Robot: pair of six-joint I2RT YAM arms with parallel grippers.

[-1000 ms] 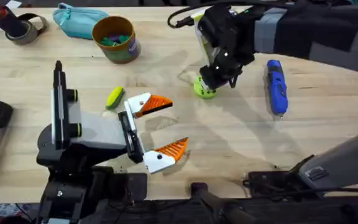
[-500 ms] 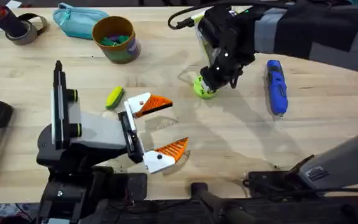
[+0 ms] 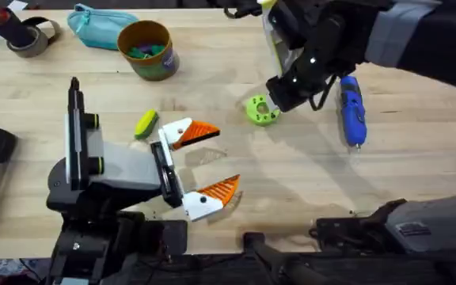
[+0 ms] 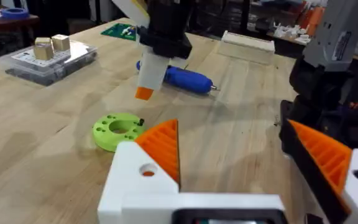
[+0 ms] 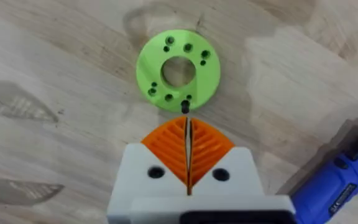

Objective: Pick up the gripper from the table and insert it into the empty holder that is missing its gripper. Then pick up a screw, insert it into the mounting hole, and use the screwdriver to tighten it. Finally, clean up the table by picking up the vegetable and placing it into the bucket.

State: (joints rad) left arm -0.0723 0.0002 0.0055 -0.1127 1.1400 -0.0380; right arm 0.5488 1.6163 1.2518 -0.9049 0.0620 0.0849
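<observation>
Hovering right claw: it hangs just above the bench, orange pads pressed together with nothing pinched at their tips, right beside the rim of the gripper.
Gripper position: the lime-green disc lies flat on the bench, central hole up, free of any holder; from the left wrist view it sits near the middle of the bench.
Left claw: it rests low near the left base with its jaws spread wide and nothing between them.
Screwdriver: the blue tool lies on the bench just beside the right claw, apart from the green disc and untouched.
Vegetable: the yellow piece lies on the bench close to the left claw's upper finger.
Bucket: it stands upright at the far side, with some small coloured bits inside that cannot be told apart.
Progress judgement: the task seems at an early stage; the gripper is not yet seated.
Remaining, as judged: seating the gripper, driving the screw with the screwdriver, and dropping the vegetable into the bucket.
</observation>
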